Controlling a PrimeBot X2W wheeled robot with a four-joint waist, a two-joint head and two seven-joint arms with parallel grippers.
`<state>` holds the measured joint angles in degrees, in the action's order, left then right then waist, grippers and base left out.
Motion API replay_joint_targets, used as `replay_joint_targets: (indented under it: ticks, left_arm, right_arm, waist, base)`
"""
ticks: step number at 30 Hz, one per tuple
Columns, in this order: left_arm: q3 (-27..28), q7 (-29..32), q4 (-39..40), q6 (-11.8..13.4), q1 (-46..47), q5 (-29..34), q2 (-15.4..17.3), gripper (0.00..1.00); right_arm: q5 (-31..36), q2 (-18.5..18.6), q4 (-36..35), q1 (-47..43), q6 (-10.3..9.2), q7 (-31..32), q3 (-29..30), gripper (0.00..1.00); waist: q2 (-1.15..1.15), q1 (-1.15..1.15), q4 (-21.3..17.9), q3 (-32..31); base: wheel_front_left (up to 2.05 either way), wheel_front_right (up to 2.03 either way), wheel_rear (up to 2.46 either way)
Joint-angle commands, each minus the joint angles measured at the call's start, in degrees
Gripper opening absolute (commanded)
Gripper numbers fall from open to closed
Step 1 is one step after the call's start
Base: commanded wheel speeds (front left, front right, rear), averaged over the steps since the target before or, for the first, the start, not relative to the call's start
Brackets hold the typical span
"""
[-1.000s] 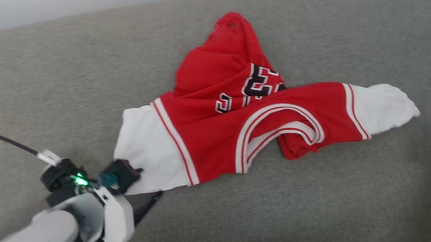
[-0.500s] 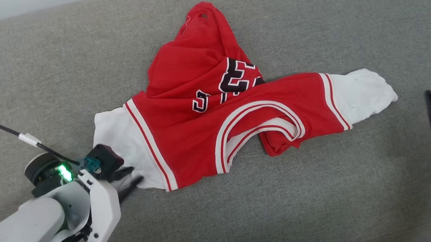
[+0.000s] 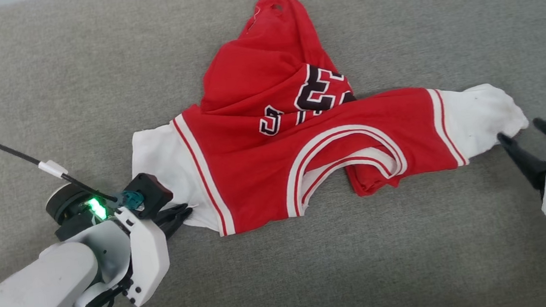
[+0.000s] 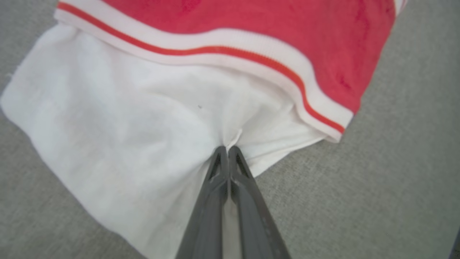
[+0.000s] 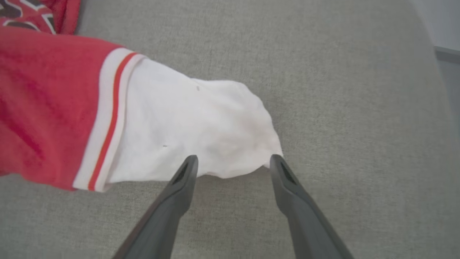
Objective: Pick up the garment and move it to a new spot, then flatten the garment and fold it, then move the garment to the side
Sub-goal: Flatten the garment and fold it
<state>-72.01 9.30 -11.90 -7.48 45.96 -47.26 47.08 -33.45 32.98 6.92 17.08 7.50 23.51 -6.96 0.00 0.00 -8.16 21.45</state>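
grey upholstery point(image 3: 411, 260) under the garment point(image 3: 255, 175), thin black cable point(image 3: 1, 149) alongside

The left forearm point(image 3: 33, 298) is a rounded pale-grey tube ending in a white angular shell point(image 3: 146, 256) with small dark screws. A green light point(image 3: 95, 208) glows beside a teal plug point(image 3: 132, 200). A black cable point(image 3: 1, 149) carries a white sleeve point(image 3: 52, 169). The left end effector point(image 3: 187, 213) and right end effector point(image 3: 519, 129) have long, tapering dark-grey fingers with rounded tips.

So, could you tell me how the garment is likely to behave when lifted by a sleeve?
Probably floppy: the garment lies crumpled, and its white sleeve puckers where the left gripper pinches it. Lifted there alone, the rest would likely hang and drag; the right gripper is open.
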Motion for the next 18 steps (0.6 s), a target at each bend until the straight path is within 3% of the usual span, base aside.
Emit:
replay_joint_targets:
  ticks: [1, 6, 18]
  left_arm:
    - [-2.48, 1.38, -0.77, 0.02, -1.92, 0.44, -2.29, 0.00]
    - [-2.55, 0.87, -1.14, 0.02, -1.43, 0.14, -3.37, 0.00]
    - [-2.61, -0.56, -2.20, 0.03, -0.88, -1.05, -4.40, 0.00]
  right_arm:
    - [-1.24, 0.93, -0.15, 0.90, -0.02, 3.23, -1.77, 1.00]
    - [-2.26, 2.40, 2.68, 3.09, -0.02, 8.42, -6.56, 1.00]
    - [-1.30, 0.40, 13.05, 8.65, -0.03, 3.87, -12.69, 1.00]
  waist:
    - [0.00, 0.00, 0.69, 0.65]
    - [0.00, 0.00, 1.70, 1.73]
    - [0.00, 0.00, 3.05, 2.53]
  base:
    - [0.00, 0.00, 0.00]
    - [0.00, 0.00, 0.00]
    - [0.00, 0.00, 0.00]
